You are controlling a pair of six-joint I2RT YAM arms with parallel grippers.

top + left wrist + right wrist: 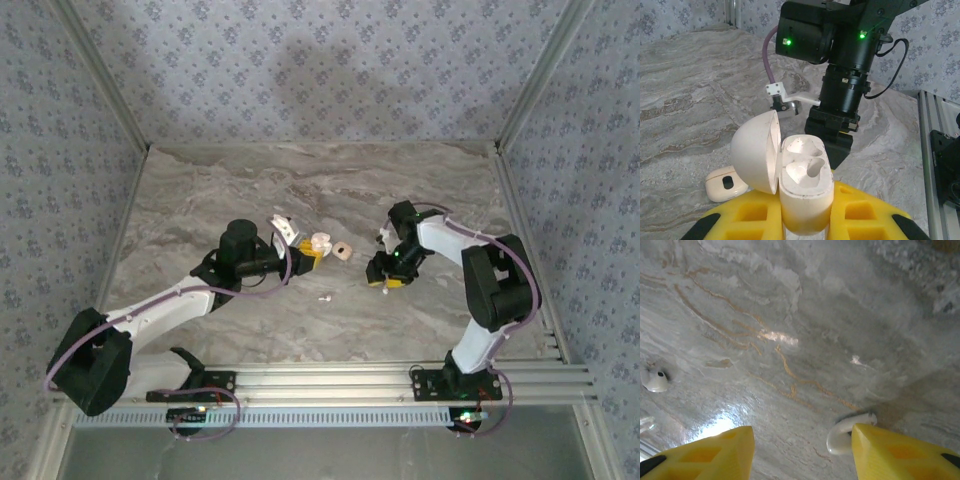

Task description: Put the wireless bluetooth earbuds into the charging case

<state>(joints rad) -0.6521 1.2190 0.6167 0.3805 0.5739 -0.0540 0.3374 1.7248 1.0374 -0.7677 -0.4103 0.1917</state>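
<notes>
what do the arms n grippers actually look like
The left arm and right arm are white links between chunky black joint housings, each trailed by a purple cable. The left gripper and right gripper carry blocky yellow fingers with square recesses. Green lights glow on the right arm's black housing.

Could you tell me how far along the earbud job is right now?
Done: the left gripper holds the case, lid open. In hand: the open right gripper hangs over one earbud on the table, not yet gripped. Left: both wells are empty, and a second earbud lies farther off.
</notes>
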